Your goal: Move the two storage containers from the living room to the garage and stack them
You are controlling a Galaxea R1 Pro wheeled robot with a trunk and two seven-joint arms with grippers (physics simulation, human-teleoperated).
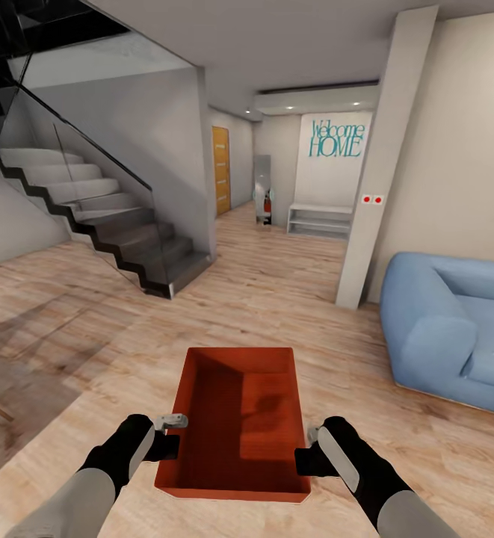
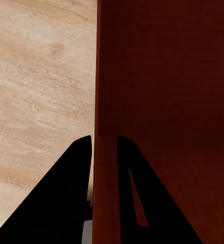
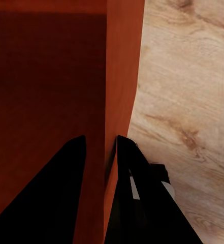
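Note:
I hold one red-orange storage container [image 1: 239,418] in front of me, above the light wood-plank flooring of the living room. My left gripper [image 1: 173,442] is shut on its left wall, and the left wrist view has that wall [image 2: 105,152] pinched between the two black fingers. On the opposite side, my right gripper [image 1: 306,456] is shut on the right wall [image 3: 119,101], one finger inside the bin and one outside. The bin is empty and level. The second container and the garage are out of view.
A blue sofa [image 1: 456,336] stands at the right. A white pillar [image 1: 377,172] rises beside it. A staircase with a glass railing [image 1: 97,217] fills the left. Ahead, a wood-floored hallway [image 1: 276,246] leads to a white bench [image 1: 320,221] and an orange door [image 1: 221,170].

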